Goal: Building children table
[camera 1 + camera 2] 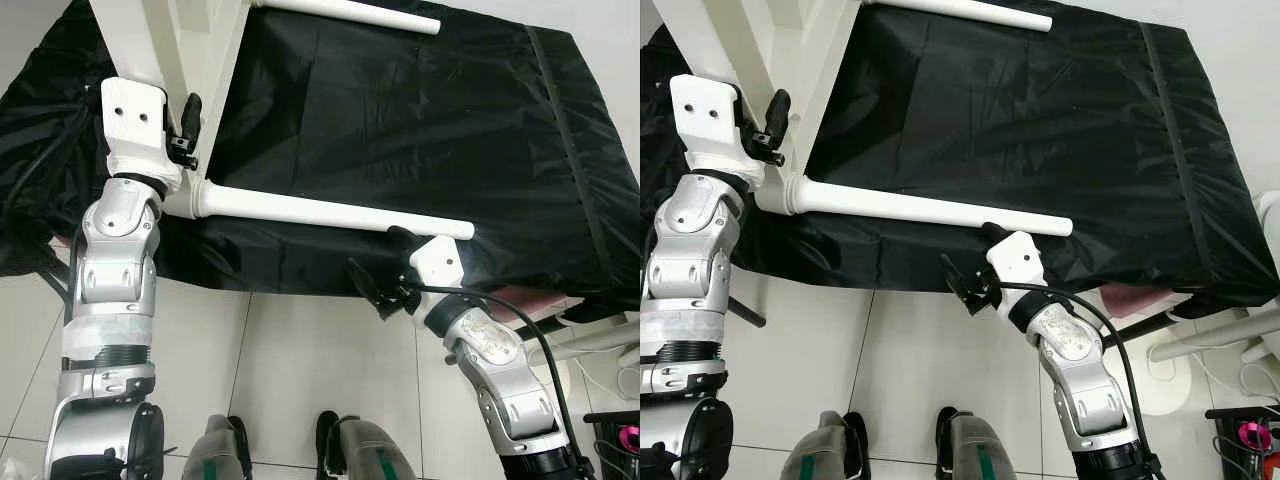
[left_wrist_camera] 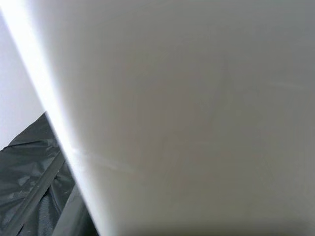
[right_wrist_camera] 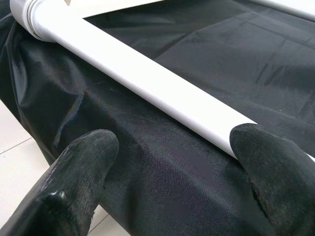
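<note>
While right claw (image 3: 170, 169) gapes, left claw (image 1: 188, 125) — touches tabletop (image 1: 190, 40).

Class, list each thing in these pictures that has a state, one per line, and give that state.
Near table leg: joined to the tabletop, lying level over the black cloth.
Far table leg: lying level too.
Tabletop: on its side, white.
Left gripper: against the tabletop edge, grip unclear.
Right gripper: open, one finger touching the near leg's free end.
</note>
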You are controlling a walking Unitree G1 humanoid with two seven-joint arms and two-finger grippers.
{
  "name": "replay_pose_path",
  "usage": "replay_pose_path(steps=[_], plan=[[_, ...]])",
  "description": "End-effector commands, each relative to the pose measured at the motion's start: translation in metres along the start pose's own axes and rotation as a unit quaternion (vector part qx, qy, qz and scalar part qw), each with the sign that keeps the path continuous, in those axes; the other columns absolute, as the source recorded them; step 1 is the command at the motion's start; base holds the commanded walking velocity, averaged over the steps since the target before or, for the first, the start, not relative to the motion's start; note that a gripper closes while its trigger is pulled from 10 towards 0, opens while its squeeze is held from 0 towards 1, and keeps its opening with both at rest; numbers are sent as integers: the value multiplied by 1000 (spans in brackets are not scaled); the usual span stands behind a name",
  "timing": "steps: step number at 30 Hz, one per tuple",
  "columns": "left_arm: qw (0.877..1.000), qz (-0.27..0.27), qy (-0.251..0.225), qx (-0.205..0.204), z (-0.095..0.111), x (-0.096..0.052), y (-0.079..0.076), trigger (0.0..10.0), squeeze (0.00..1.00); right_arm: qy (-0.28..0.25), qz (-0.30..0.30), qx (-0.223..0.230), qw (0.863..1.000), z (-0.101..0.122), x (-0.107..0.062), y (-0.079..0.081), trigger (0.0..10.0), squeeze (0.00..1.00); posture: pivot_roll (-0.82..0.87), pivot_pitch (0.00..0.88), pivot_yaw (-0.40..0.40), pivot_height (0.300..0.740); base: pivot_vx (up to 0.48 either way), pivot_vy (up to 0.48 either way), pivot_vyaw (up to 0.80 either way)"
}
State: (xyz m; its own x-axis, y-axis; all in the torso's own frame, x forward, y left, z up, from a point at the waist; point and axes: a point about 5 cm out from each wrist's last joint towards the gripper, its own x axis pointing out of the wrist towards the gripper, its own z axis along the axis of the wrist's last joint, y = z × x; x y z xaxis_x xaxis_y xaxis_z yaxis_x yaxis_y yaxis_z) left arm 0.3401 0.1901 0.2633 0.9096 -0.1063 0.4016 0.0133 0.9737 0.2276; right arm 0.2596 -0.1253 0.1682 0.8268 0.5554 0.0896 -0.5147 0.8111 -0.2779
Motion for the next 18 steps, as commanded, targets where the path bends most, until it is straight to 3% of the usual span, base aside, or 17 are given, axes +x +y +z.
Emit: replay_pose_path(steps=[1, 2, 3, 6, 7, 12, 13, 18], plan=[[992, 119, 25, 36, -9, -10, 30, 0, 0, 7, -1, 5, 1000, -4, -2, -3, 10000, 0, -95, 192, -66, 740, 0, 0, 0], [993, 111, 25, 38, -10, -9, 30, 0, 0, 7, -1, 5, 1000, -4, -2, -3, 10000, 0, -94, 194, -66, 740, 0, 0, 0], [994, 96, 24, 42, -10, -7, 29, 4431, 0, 8, 0, 6, 1000, -4, -2, -2, 10000, 0, -93, 194, -65, 740, 0, 0, 0], [995, 92, 23, 43, -10, -6, 28, 4431, 0, 8, 1, 6, 1000, -4, -2, -2, 10000, 0, -93, 194, -65, 740, 0, 0, 0], [995, 87, 25, 42, -10, -6, 28, 10000, 0, 8, 1, 5, 1000, -4, -2, -2, 10000, 0, -92, 195, -66, 740, 0, 0, 0], [997, 61, 24, 29, -11, -6, 20, 10000, 0, 8, 2, 6, 1000, -4, -3, -1, 10000, 0, -93, 194, -63, 740, 0, 0, 0], [998, 55, 19, 16, -10, -6, 18, 10000, 1000, 8, 1, 6, 1000, -5, -3, -1, 10000, 0, -93, 192, -61, 740, 0, 0, 0], [998, 52, 15, 12, -8, -8, 16, 10000, 1000, 8, 2, 7, 1000, -5, -4, 0, 10000, 0, -89, 191, -61, 740, 0, 0, 0]])
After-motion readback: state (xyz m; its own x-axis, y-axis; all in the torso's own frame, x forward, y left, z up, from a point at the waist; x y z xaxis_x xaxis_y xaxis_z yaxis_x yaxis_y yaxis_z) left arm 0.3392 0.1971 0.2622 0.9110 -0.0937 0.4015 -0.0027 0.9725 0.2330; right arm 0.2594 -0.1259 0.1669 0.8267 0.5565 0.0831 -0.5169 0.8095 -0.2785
